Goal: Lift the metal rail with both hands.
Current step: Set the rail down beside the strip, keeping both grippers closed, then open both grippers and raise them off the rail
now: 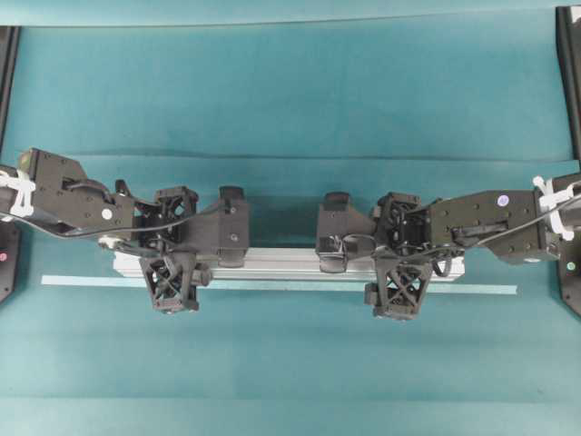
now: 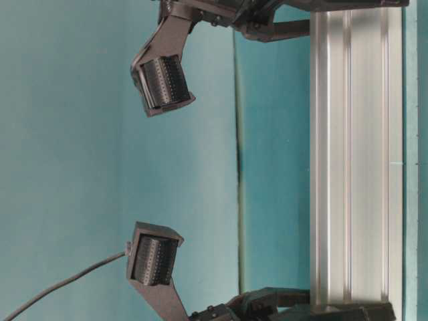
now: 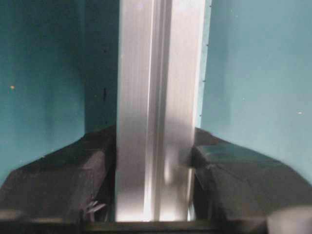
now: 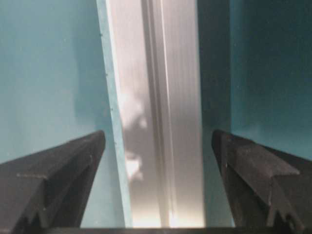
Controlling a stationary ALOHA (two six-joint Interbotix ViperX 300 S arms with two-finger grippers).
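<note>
The metal rail (image 1: 290, 263) (image 2: 351, 167) is a long grooved silver bar lying flat on the teal table. My left gripper (image 1: 174, 245) straddles its left part. In the left wrist view the black fingers (image 3: 224, 170) stand close beside the rail (image 3: 156, 97), with only a thin sliver of gap, so that gripper (image 3: 155, 161) is narrowly open. My right gripper (image 1: 399, 254) straddles the right part. In the right wrist view it (image 4: 158, 146) is wide open, with teal table showing on both sides of the rail (image 4: 161, 97).
A thin pale-green tape strip (image 1: 73, 281) (image 4: 109, 97) runs along the table just in front of the rail and extends past both its ends. Black frame pieces stand at the left edge (image 1: 7, 263) and right edge (image 1: 570, 272) of the table.
</note>
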